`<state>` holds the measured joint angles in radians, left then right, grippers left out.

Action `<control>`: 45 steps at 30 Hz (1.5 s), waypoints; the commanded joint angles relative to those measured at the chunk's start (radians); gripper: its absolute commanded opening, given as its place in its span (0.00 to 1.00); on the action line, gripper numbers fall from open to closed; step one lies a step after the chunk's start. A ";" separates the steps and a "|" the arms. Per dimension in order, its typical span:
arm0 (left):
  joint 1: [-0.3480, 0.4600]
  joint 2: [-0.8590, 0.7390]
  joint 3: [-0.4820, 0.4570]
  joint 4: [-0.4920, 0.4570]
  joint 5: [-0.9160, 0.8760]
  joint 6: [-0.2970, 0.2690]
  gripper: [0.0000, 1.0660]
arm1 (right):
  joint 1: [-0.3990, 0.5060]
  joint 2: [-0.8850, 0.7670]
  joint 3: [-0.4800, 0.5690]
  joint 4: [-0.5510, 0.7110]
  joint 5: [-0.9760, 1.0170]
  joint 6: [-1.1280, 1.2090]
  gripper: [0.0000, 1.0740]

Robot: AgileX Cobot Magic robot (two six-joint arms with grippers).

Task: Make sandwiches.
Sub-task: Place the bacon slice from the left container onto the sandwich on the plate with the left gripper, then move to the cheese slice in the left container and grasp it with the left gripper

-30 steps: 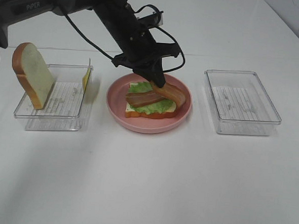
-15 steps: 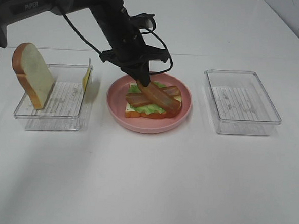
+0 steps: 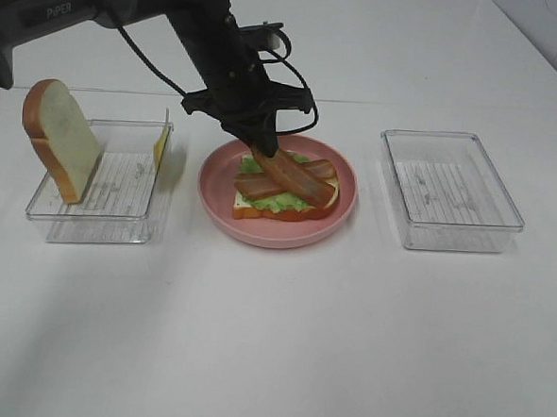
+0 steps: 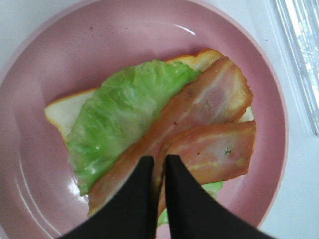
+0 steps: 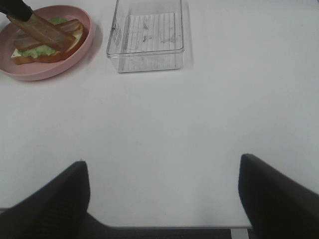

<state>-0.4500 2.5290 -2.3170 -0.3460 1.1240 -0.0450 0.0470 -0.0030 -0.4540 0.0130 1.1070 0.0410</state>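
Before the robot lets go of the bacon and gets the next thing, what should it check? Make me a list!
1. Top bacon strip lies across the lower bacon strip on the lettuce: ok.
2. Left gripper has let go: not ok, its jaws pinch the top strip's end.
3. Bread slice ready, leaning in the left tray: ok.
4. Cheese in that tray: ok.
5. Right gripper open, away from the plate: ok.
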 commanded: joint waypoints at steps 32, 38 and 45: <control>0.123 -0.246 0.077 0.248 0.195 -0.152 0.96 | -0.001 -0.025 0.004 0.005 -0.008 -0.007 0.73; 0.149 -0.232 0.145 0.252 0.195 -0.155 0.96 | -0.001 -0.025 0.004 0.005 -0.008 -0.007 0.73; 0.149 -0.163 0.145 0.254 0.193 -0.144 0.96 | -0.001 -0.025 0.004 0.005 -0.008 -0.007 0.73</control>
<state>-0.3000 2.3580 -2.1820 -0.0960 1.2210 -0.1900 0.0470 -0.0030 -0.4540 0.0130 1.1070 0.0410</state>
